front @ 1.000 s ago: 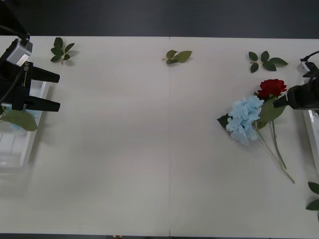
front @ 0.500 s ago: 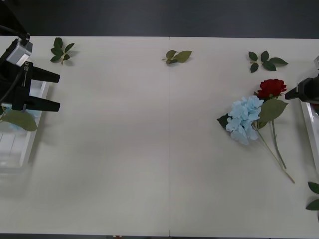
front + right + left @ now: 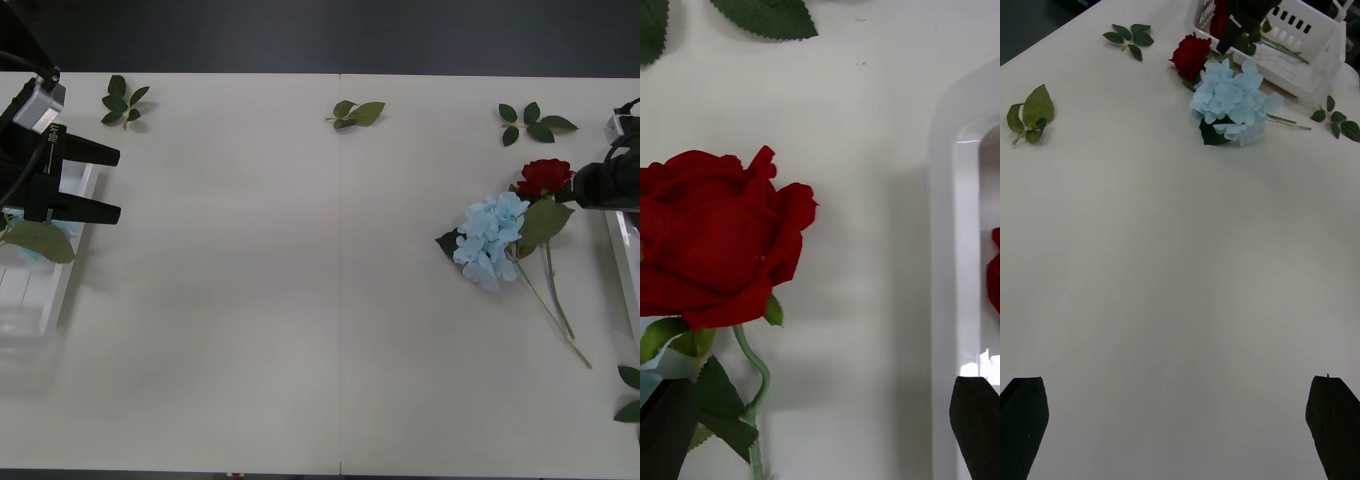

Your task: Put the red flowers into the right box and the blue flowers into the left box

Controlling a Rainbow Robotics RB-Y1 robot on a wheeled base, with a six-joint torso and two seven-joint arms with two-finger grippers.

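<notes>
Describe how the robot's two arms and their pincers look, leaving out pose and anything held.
Left pincer: two long black fingers that taper to blunt tips, on a black body. Behind it sits a light grey box-shaped block, with a thin black cable running along the arm. Right pincer: also black and bulky, with a small grey block and a black cable loop behind it. In both wrist views the fingers show as plain matte black.

Red rose [image 3: 1190, 54] touching blue hydrangea [image 3: 1232, 101] on table [image 3: 1165, 270]; white slotted box [image 3: 1304, 45] beside.
</notes>
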